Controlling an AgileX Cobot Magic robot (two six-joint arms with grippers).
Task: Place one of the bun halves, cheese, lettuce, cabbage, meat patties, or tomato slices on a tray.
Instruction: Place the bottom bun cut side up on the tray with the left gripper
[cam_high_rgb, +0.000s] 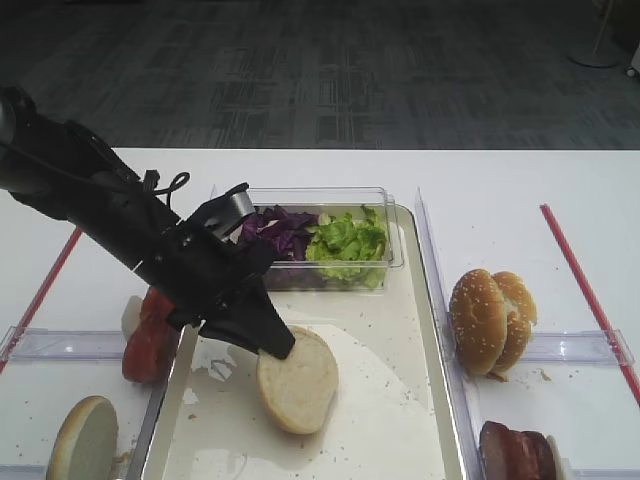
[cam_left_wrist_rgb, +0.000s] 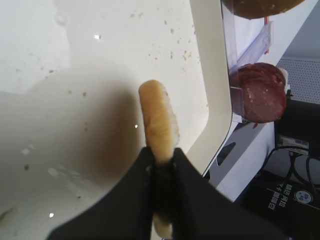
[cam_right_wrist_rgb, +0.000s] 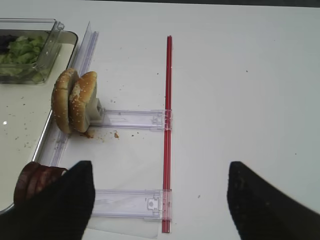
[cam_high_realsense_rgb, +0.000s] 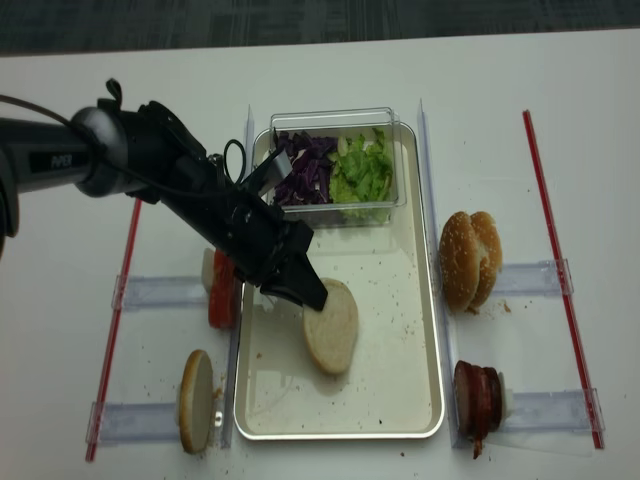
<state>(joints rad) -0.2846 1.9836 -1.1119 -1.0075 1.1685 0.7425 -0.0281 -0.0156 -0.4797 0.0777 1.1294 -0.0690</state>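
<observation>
My left gripper (cam_high_rgb: 279, 346) is shut on the rim of a plain bun half (cam_high_rgb: 298, 382) over the middle of the long metal tray (cam_high_rgb: 425, 405). In the left wrist view the bun half (cam_left_wrist_rgb: 159, 122) shows edge-on between the black fingers (cam_left_wrist_rgb: 142, 172), with its shadow on the tray floor (cam_left_wrist_rgb: 100, 60). Whether it touches the floor I cannot tell. Lettuce (cam_high_rgb: 346, 245) and cabbage (cam_high_rgb: 278, 230) fill a clear tub at the tray's far end. Tomato slices (cam_high_rgb: 150, 335) stand left of the tray, meat patties (cam_high_rgb: 515, 452) right. No cheese is in view. My right gripper (cam_right_wrist_rgb: 160, 180) hangs open over the bare table.
Sesame-seeded bun halves (cam_high_rgb: 490, 320) stand on edge right of the tray. Another plain half (cam_high_rgb: 85, 440) lies at the near left. Red strips (cam_high_rgb: 585, 290) and clear plastic rails (cam_right_wrist_rgb: 130, 119) cross the white table on both sides.
</observation>
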